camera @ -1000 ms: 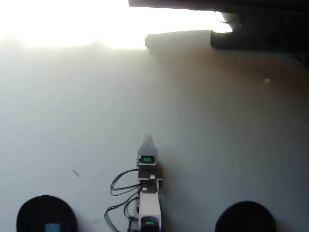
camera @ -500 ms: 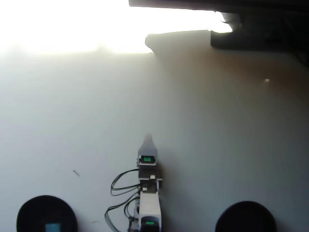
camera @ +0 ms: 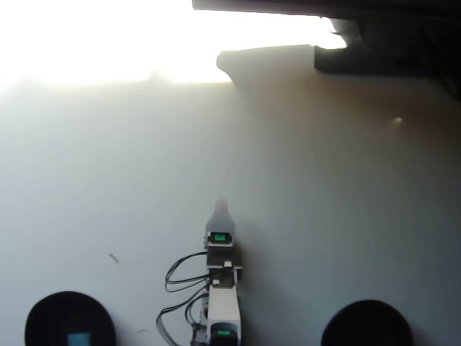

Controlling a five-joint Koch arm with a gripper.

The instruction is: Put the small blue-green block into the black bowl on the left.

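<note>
In the overhead view the small blue-green block (camera: 79,338) lies inside the black bowl (camera: 43,321) at the bottom left corner. A matching black bowl (camera: 366,324) sits at the bottom right. The arm reaches up from the bottom middle, and my gripper (camera: 220,207) points toward the far side of the table, well away from both bowls. Only one pale pointed tip shows, so the jaws cannot be told apart. Nothing is seen in the gripper.
Black cables (camera: 176,277) loop to the left of the arm. A small dark speck (camera: 113,258) lies on the white table (camera: 324,216). Strong glare washes out the top left, and dark shapes (camera: 382,36) fill the top right.
</note>
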